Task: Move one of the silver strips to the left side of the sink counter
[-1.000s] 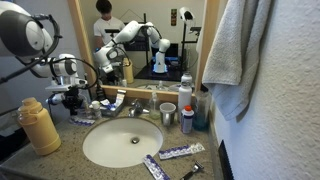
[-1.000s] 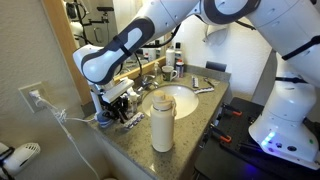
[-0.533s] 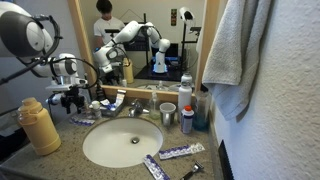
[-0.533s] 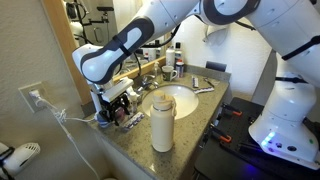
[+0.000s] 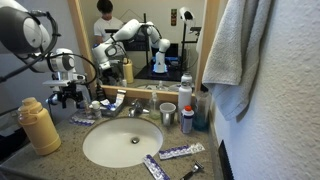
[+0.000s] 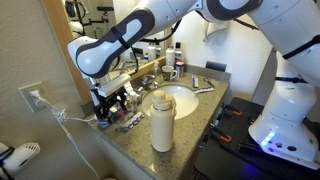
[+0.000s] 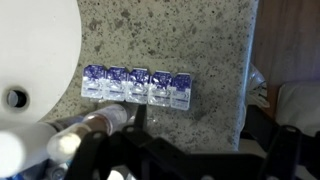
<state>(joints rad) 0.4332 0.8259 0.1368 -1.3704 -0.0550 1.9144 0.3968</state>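
**Strip down on counter, gripper clear above it**

- Gripper (image 5: 68, 100) hangs over the sink counter (image 5: 60, 155) at the end where the tan bottle (image 5: 38, 125) stands. Fingers spread and holding nothing. In the wrist view they are dark blurred shapes along the bottom edge, well apart.
- Silver strip (image 7: 137, 86) lies flat on the speckled stone. It is a row of small foil cells with blue-purple print, free of the fingers. One end sits just beside the white rim of the basin (image 7: 35, 50) and the other points away from it.
- In an exterior view the same strip (image 5: 82, 121) shows below the gripper, between the tan bottle and the basin (image 5: 122, 142), near the faucet (image 5: 135, 108).
- Two more silver strips, (image 5: 155, 167) and (image 5: 180, 152), lie at the near edge of the counter on the far side of the basin, close together. A black-handled razor (image 5: 192, 171) lies just beside them.
- In the other exterior view the gripper (image 6: 113, 103) is raised off the counter. The strip is visible on the counter just below and to the right of it there.
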